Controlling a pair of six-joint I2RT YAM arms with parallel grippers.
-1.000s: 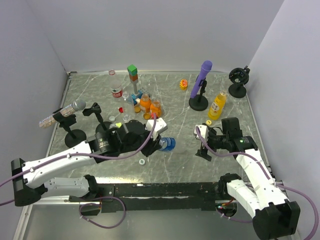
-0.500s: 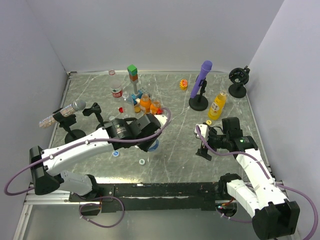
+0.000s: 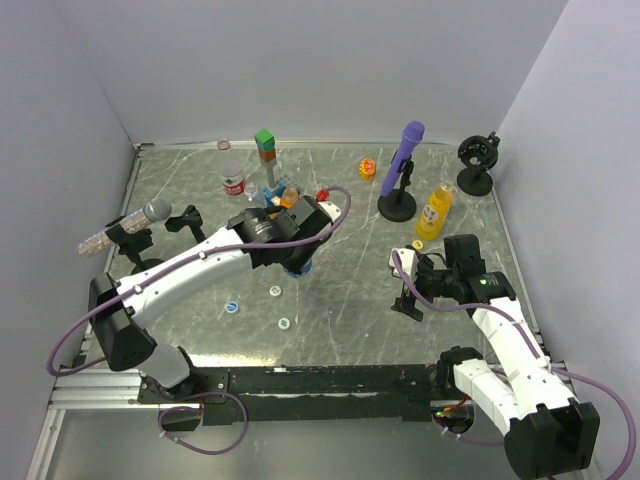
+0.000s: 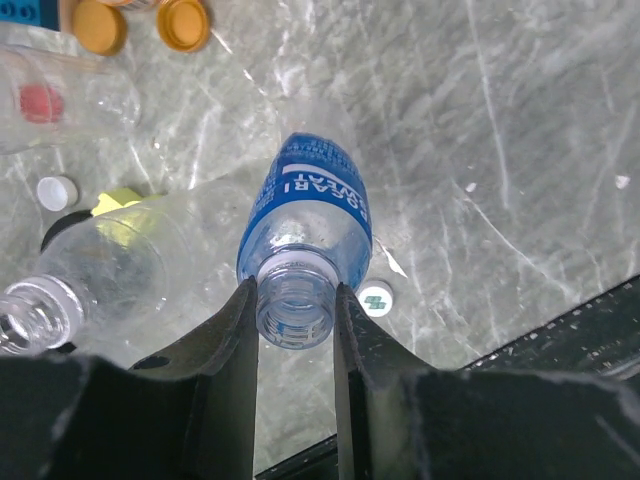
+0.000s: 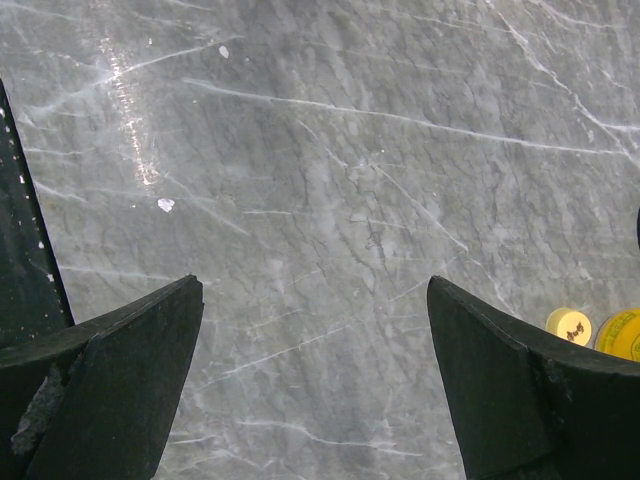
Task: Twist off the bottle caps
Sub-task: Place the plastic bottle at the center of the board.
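**Bottle caps: one more bottle open and moved**

Left gripper is clamped on the bare, capless neck of the squat blue-labelled clear plastic bottle. It has carried the bottle a little way toward the far bottle cluster, still mid-table, above the grey marbled table. Looks like stow, then next bottle. Right gripper hangs empty, fingers wide apart.
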